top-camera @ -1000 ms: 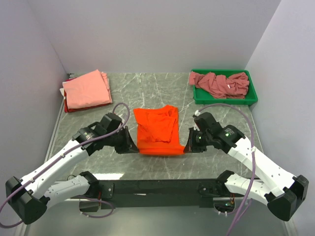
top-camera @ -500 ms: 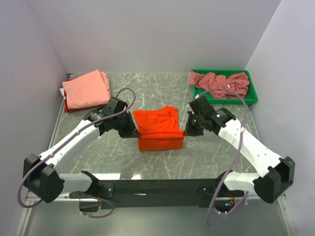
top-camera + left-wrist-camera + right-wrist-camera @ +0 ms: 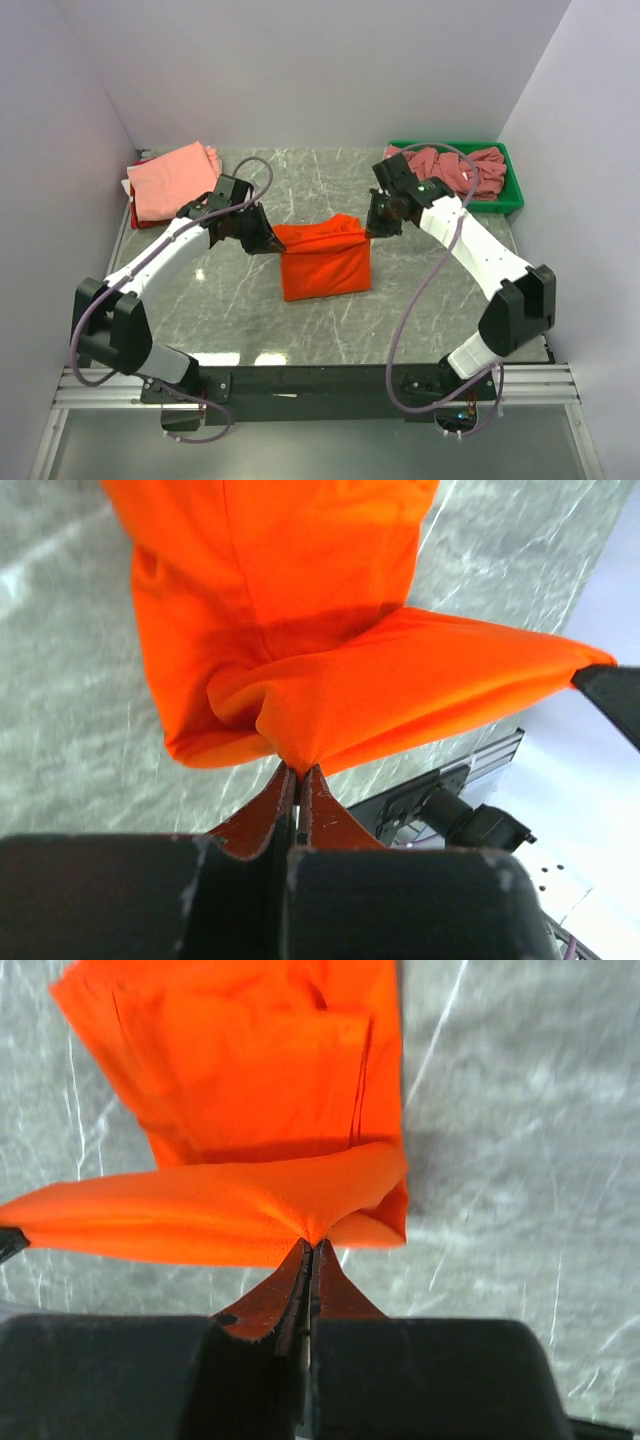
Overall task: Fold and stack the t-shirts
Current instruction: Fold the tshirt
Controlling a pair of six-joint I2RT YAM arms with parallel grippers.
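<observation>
Both my arms have swung the near hem of the orange shirt [image 3: 322, 265] away from me, toward twelve o'clock, so the fold is almost closed. My left gripper [image 3: 268, 240] and right gripper [image 3: 372, 228] each pinch a corner of that hem, the cloth taut between them. The shirt lies mid-table, the pink stack [image 3: 175, 182] at ten o'clock and the bin [image 3: 512, 200] at two. I should keep the tension, lower both corners evenly onto the far edge, probably just beneath them, then release together.

Green plastic bin [image 3: 495, 204] at far right corner, grey marbled tabletop [image 3: 310, 185], pale walls [image 3: 300, 70]
</observation>
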